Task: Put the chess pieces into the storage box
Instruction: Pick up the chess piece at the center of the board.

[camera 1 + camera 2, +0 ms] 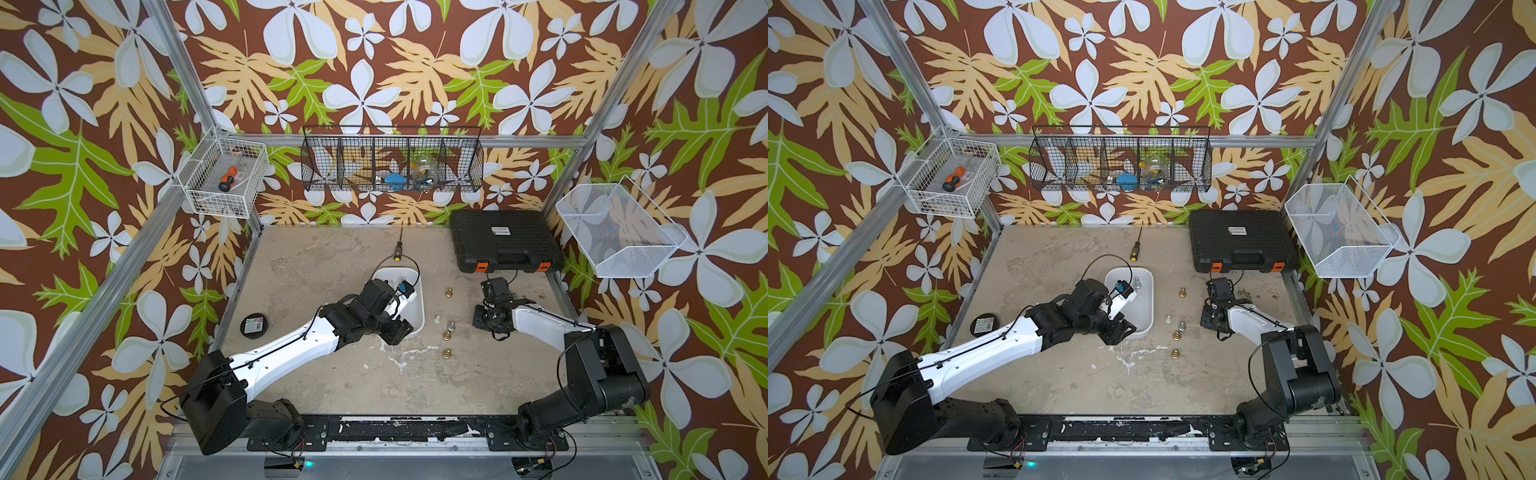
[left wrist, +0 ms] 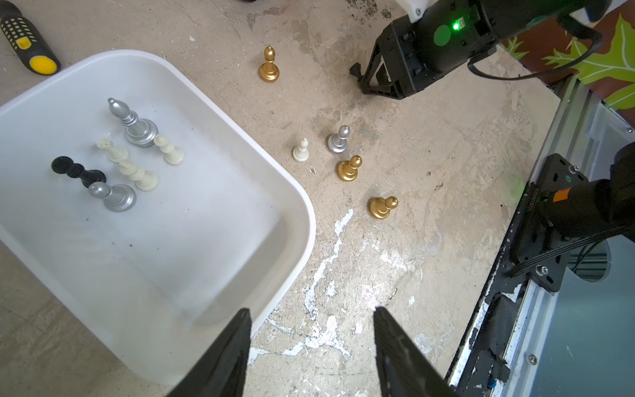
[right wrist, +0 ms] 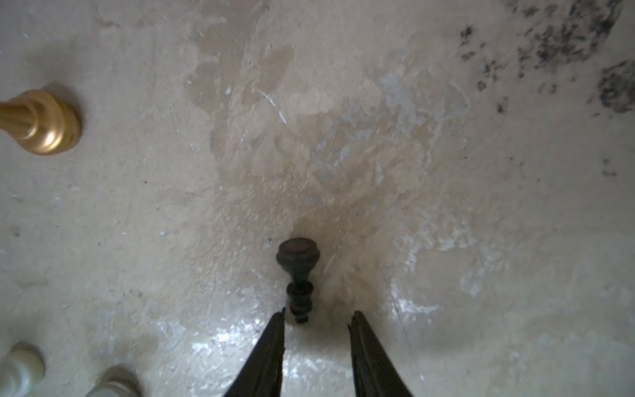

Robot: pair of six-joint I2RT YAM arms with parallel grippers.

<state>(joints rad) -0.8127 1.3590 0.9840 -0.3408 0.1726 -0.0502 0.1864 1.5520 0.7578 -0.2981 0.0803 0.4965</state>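
The white storage box [image 2: 178,261] holds several chess pieces, among them a silver bishop [image 2: 135,123], a black piece [image 2: 77,172] and a silver pawn [image 2: 113,197]. On the table to its right stand a gold bishop [image 1: 449,293], a cream pawn [image 1: 437,319], a silver pawn [image 1: 451,326] and two gold pawns [image 1: 446,335]. My left gripper [image 2: 311,321] is open and empty above the box's near right corner. My right gripper [image 3: 316,318] points down at the table right of these pieces. It is open, with the head of a small black piece [image 3: 298,256] between its fingertips, close to one finger.
A black screwdriver with a yellow tip [image 1: 398,253] lies behind the box [image 1: 417,309]. A black ribbed case [image 1: 505,241] sits at the back right, a round black tin [image 1: 254,325] at the left. Wire baskets hang on the walls. A metal rail borders the table's right side.
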